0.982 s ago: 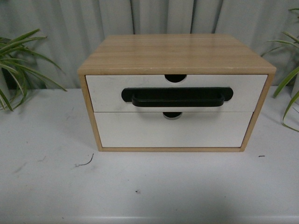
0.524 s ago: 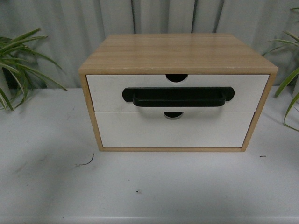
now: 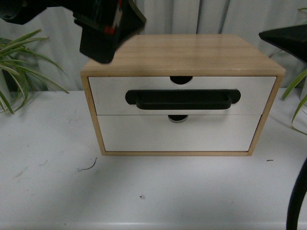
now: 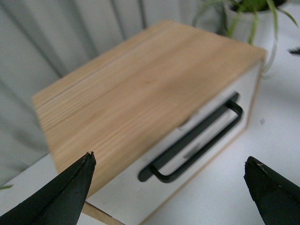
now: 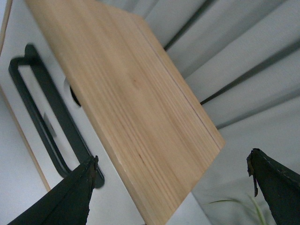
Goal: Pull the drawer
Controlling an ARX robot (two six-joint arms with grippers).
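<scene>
Approach step: the drawer [image 3: 115, 96] sits shut, the upper of two in the wooden cabinet [image 3: 182, 52] on the white table [image 3: 48, 191]. The left gripper [image 4: 168, 159] and right gripper [image 5: 172, 156] hover above the cabinet, jaws spread wide and empty. Next, one must descend to the black bar handle [image 3: 182, 99] and close around it.

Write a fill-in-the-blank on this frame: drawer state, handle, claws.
1. The drawer with the black bar handle is the ____ of the two.
2. That drawer sits fully ____ in the wooden cabinet, not yet pulled.
3. The left claw and the right claw are both ____ and hold nothing.
4. The lower drawer front has ____ handle.

Missing words: upper; closed; open; no.
</scene>
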